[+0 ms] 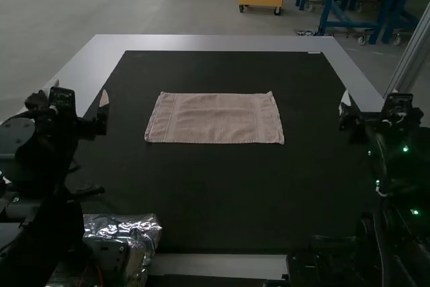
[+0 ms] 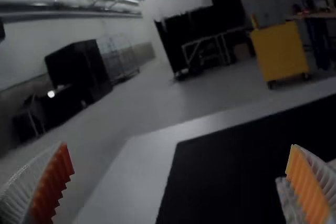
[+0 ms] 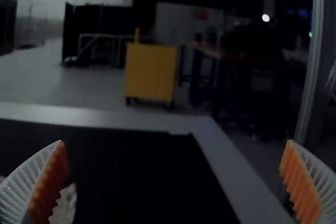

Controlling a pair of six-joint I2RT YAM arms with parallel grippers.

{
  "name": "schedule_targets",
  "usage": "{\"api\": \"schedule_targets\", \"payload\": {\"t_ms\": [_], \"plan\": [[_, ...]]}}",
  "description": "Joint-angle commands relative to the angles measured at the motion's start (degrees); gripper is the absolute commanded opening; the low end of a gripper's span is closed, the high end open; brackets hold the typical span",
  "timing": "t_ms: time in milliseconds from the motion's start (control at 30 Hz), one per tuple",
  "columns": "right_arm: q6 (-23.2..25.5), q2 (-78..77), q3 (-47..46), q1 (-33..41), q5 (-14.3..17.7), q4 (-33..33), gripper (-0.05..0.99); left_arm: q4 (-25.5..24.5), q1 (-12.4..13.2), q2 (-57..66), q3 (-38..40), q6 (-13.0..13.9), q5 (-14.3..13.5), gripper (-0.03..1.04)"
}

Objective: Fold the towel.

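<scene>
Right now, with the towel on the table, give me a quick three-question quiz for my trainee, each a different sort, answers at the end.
1. True or false: the left gripper is holding the towel.
2. The mat under the towel is: (a) white, (b) black, (c) orange.
3. Fill in: the right gripper has its fingers ____.
Key: 1. False; 2. b; 3. open.

Blk mat (image 1: pixel 215 196) lying flat on lt-gray worktop (image 1: pixel 201 43), pale border showing at far + near sides; crinkled silver foil (image 1: pixel 143 228) sitting nr mat's near L corner.
</scene>
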Motion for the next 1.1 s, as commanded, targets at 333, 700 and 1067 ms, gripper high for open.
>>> {"api": "schedule_targets", "payload": {"t_ms": [333,700,1067], "plan": [[-12.1,1.2,6.1,-2.7,-0.7,2.6,0.91,3.4,-0.7,2.2,6.8,5.6,-1.4,0.96],[5.4,28.4,26.7,-3.2,-3.8,-4.9,0.90,-3.8,-0.8,36.5,27.9,-12.1,-2.2,0.96],[13.2,58.9,37.5,-2.4,-12.6,-23.8,0.90,-8.9,-0.8,60.9,34.8,-12.4,2.3,0.96]]}}
